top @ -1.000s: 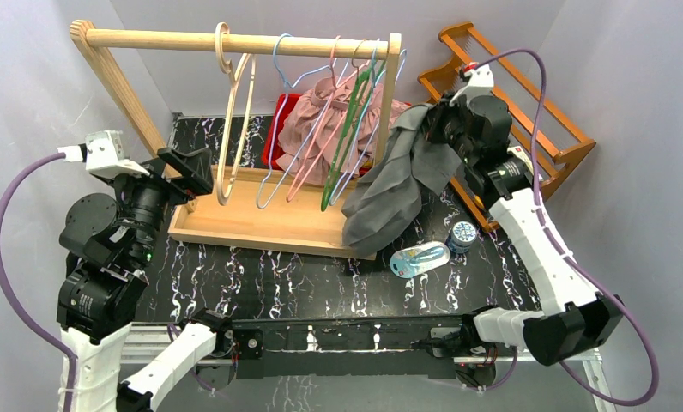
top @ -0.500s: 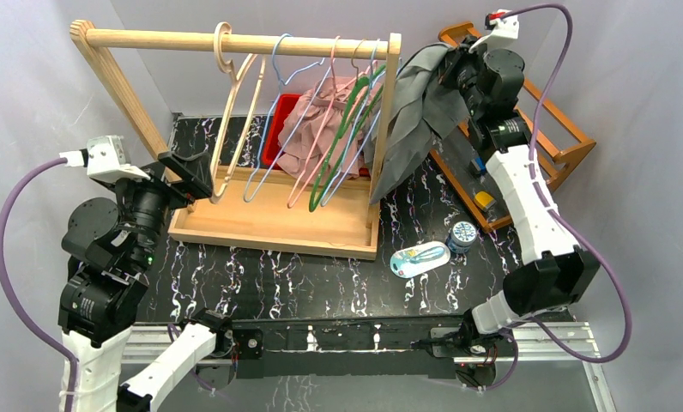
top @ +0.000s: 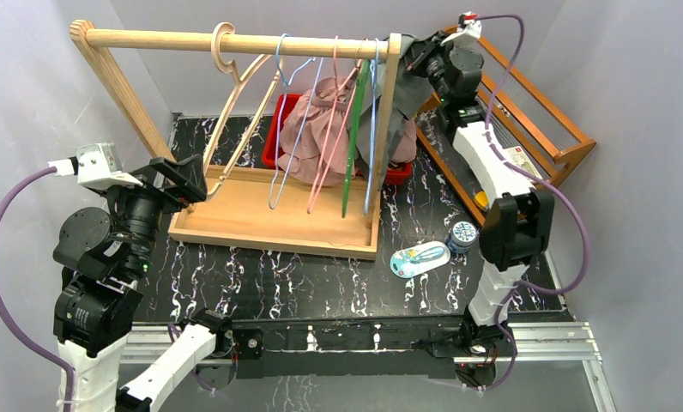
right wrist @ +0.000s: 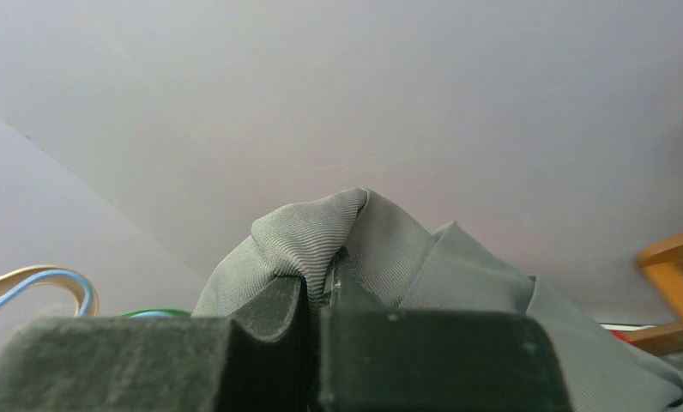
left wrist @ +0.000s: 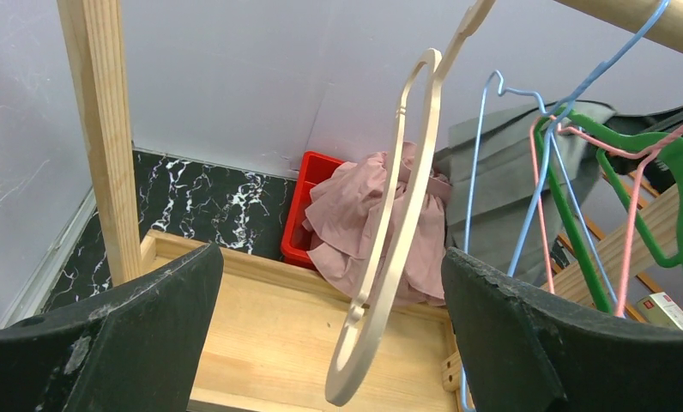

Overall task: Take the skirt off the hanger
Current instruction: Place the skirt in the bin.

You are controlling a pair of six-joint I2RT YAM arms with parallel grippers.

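The right fingers [right wrist: 424,360] are pressed together on a fold of the grey skirt [right wrist: 347,236]. They hold it high beside the right post of the wooden rack [top: 235,40], and its cloth drapes down behind that post. The left fingers [left wrist: 123,343] stand wide apart and empty, facing a wooden hanger [left wrist: 389,257].

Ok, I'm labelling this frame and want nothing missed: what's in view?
rack: 1, light wood, table's far half
wooden hanger: 1, pale, rail's left part
thin hangers: several, blue, pink, green, rail's right part
skirt: 1, grey, at rack's right post
garment: 1, pink, in the red bin
red bin: 1, behind rack
shoe rack: 1, brown, far right
round tub: 1, bluish, right of rack
oval packet: 1, blue-white, beside tub
table: 1, black marbled
left gripper: open, empty, facing wooden hanger
right gripper: shut on skirt
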